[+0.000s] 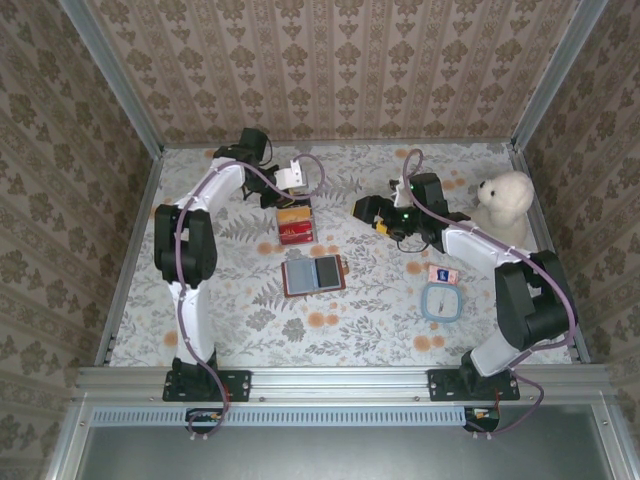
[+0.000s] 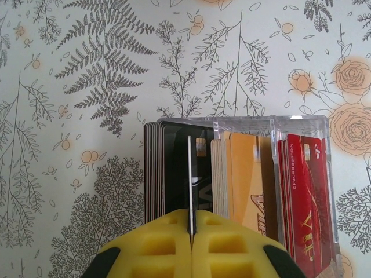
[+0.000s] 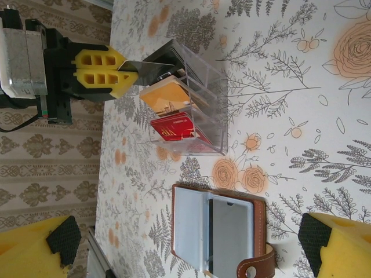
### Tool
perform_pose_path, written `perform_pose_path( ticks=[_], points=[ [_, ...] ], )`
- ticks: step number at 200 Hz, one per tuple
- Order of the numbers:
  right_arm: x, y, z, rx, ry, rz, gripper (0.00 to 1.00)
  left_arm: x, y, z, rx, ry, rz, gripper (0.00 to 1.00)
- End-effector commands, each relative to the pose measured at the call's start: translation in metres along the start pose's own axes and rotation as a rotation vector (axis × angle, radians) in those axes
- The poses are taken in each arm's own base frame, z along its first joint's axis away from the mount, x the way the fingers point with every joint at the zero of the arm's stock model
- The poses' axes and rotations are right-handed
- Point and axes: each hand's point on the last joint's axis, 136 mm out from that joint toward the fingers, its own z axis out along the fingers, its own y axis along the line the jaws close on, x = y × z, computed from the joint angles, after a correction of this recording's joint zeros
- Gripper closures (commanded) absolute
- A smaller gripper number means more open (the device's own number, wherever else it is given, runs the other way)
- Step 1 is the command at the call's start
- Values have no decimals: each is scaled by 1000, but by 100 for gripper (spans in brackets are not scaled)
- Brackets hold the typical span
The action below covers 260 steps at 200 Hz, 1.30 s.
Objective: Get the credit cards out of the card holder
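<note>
Left gripper (image 2: 191, 227): yellow moulded fingers, ribbed with square pockets, are closed on one thin black card (image 2: 190, 174). The card is pinched by its near end and held on edge, so the left wrist view sees it as a bright line. This orientation matches the cards already filed and probably lets the card drop between them without catching.

Below the card stands a clear plastic rack (image 2: 243, 121) with three side-by-side compartments and rigid, glossy walls. Contents are sorted by colour:
- black stack (image 2: 165, 174), beside the held card;
- orange stack (image 2: 249, 174), middle;
- red stack (image 2: 304, 191), far side.

All cards stand upright on a long edge. The held card lines up with the black compartment, which suggests filing by colour. Whether its lower edge is already inside the rack cannot be told.

Card holder (image 1: 313, 273): lies opened flat on the table (image 1: 240, 300), just nearer the arm bases than the rack and apart from it. Its outer skin is brown leather with a stitched reddish rim. Its inner faces are smooth bluish-grey, and a leather strap with a metal stud (image 3: 252, 270) hangs off one edge. Lying open exposes both inner faces to a grip from above. Whether any card remains inside cannot be told.

Right gripper (image 1: 370, 212): jaws fully apart and empty, with black rubber tips on yellow fingers. It hovers off to the right of the card holder, apparently waiting.
</note>
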Motion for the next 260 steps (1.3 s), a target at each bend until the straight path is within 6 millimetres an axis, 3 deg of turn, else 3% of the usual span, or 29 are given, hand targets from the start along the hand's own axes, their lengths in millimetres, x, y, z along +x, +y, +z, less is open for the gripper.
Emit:
perform_pose_path(
  ticks=[1, 38, 60, 97, 135, 156, 172, 187, 218, 247, 260],
  points=[
    [-6, 7, 4, -18, -4, 4, 0, 3, 5, 4, -4, -1, 2, 88],
    [-4, 6, 7, -14, 6, 12, 0, 1, 21, 7, -73, -12, -31, 73],
    [-3, 4, 7, 7, 9, 5, 0, -8, 28, -2, -110, -35, -40, 70],
    [6, 4, 8, 86, 31, -46, 0, -39, 46, -43, -238, -140, -107, 65],
    [31, 14, 12, 187, 64, -133, 8, -58, 59, -90, -409, -257, -343, 59],
    [51, 18, 15, 235, 94, -167, 14, -59, 51, -110, -480, -330, -497, 54],
    [67, 20, 18, 268, 115, -185, 18, -46, 46, -123, -556, -377, -674, 47],
    [83, 23, 22, 294, 134, -205, 24, -34, 31, -129, -571, -419, -802, 43],
    [112, 35, 30, 334, 143, -282, 25, -9, -5, -133, -590, -451, -994, 37],
    [130, 28, 43, 379, 173, -282, 26, 15, -39, -125, -562, -446, -1148, 9],
    [137, 23, 50, 398, 198, -275, 28, 27, -53, -118, -540, -408, -1229, 2]
  ],
)
